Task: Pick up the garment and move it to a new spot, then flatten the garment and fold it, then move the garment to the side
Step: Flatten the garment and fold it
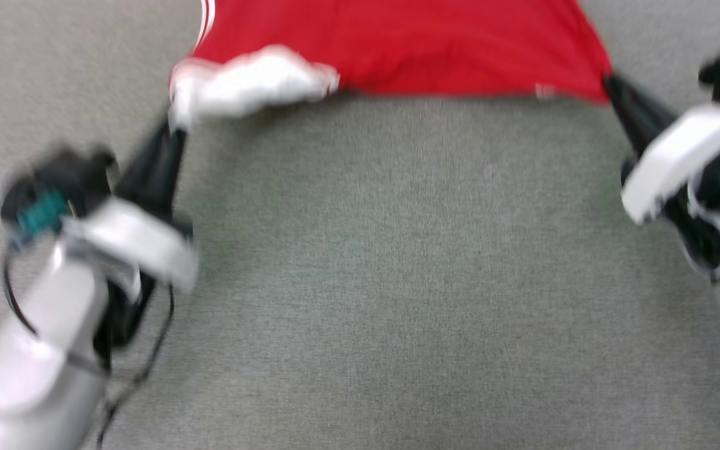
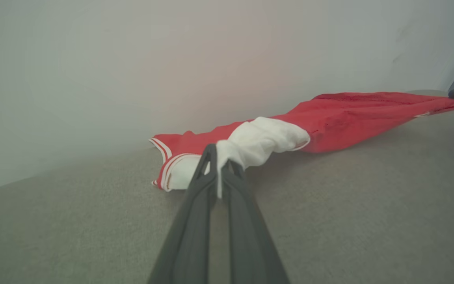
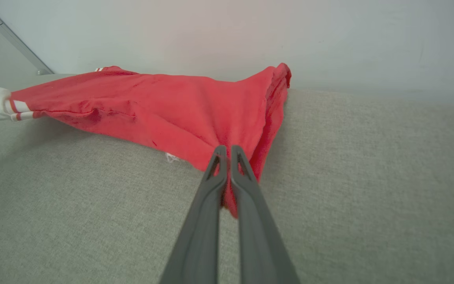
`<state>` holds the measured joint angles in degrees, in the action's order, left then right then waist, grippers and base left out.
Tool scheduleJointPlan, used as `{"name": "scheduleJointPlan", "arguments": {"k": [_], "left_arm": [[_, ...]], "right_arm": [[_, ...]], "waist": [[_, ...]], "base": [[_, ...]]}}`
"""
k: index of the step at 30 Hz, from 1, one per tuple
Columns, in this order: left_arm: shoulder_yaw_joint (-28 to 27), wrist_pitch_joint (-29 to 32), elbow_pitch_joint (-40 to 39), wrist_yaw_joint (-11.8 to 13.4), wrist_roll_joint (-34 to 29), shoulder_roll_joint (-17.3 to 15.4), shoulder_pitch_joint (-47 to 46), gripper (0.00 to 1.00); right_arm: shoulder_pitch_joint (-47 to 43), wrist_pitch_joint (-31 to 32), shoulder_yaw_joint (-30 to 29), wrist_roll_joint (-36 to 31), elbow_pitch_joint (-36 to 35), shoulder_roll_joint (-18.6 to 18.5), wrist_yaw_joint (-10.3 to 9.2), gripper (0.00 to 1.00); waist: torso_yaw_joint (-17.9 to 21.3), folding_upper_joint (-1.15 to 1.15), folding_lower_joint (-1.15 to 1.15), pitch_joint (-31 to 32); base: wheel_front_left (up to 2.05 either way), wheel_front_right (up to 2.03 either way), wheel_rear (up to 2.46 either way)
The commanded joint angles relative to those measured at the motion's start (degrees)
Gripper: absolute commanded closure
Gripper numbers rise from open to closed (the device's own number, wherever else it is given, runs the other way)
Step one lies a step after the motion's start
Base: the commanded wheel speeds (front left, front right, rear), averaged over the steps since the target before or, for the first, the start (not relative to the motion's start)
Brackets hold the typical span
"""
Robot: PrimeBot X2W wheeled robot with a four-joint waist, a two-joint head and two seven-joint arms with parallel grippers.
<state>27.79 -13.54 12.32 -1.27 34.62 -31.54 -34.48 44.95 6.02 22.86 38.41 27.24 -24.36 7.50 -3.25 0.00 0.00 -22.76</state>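
I had the garment (image 1: 435, 50) stretched along the top edge of the head view, over the grey cloth surface (image 1: 397, 281). My left gripper (image 1: 171, 134), at upper left, was clamped on the white sleeve (image 1: 254, 84). My right gripper (image 1: 611, 84), at upper right, pinched a red corner, probably the hem, though blur left that uncertain. I judged this the flattening step, the near edge taut between both grips. Next I would need to lower the cloth evenly, both arms together, before letting go.

One garment (image 1: 410, 44), two tools (image 1: 174, 128) (image 1: 610, 82)
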Motion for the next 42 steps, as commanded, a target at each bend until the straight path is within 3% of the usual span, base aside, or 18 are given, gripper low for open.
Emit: {"name": "scheduleJointPlan", "arguments": {"k": [1, 9, 21, 28, 36, 42], "left_arm": [[0.26, 0.27, -0.46, 0.25, 0.22, -0.46, 1.77, 1.00], [3.38, 6.41, -9.51, 1.71, 2.46, -7.79, 19.79, 1.00], [6.94, 13.43, -19.38, 3.24, 8.22, -12.82, 35.15, 1.00], [7.77, 15.47, -24.10, 4.47, 12.78, -15.35, 43.37, 1.00], [7.05, 14.05, -25.36, 4.26, 13.63, -16.92, 45.47, 1.00], [4.65, 12.22, -26.80, 4.24, 12.72, -17.79, 42.37, 1.00]], "right_arm": [[-1.35, 0.15, 0.25, 0.87, -0.60, -0.47, -0.02, 1.00], [-14.93, 3.36, 0.42, 7.39, -3.96, -5.72, -0.02, 1.00], [-29.54, 7.45, -1.90, 12.38, -7.75, -9.39, -0.02, 1.00], [-39.60, 13.13, -4.67, 16.83, -13.29, -10.76, -0.02, 1.00], [-48.24, 18.23, -8.86, 17.04, -20.62, -10.44, -0.02, 1.00], [-47.28, 20.87, -12.61, 16.40, -24.67, -8.48, -0.02, 1.00]], "waist": [[-0.35, 0.00, 0.00, 2.47], [-1.26, 0.00, 0.00, 9.26], [-1.11, 0.00, 0.00, 16.16], [-0.65, 0.00, 0.00, 19.11], [-0.19, 0.00, 0.00, 19.24], [0.18, 0.00, 0.00, 18.00]], "base": [[0.00, 0.00, 0.00], [0.00, 0.00, 0.00], [0.00, 0.00, 0.00], [0.00, 0.00, 0.00], [0.00, 0.00, 0.00], [0.00, 0.00, 0.00]]}}
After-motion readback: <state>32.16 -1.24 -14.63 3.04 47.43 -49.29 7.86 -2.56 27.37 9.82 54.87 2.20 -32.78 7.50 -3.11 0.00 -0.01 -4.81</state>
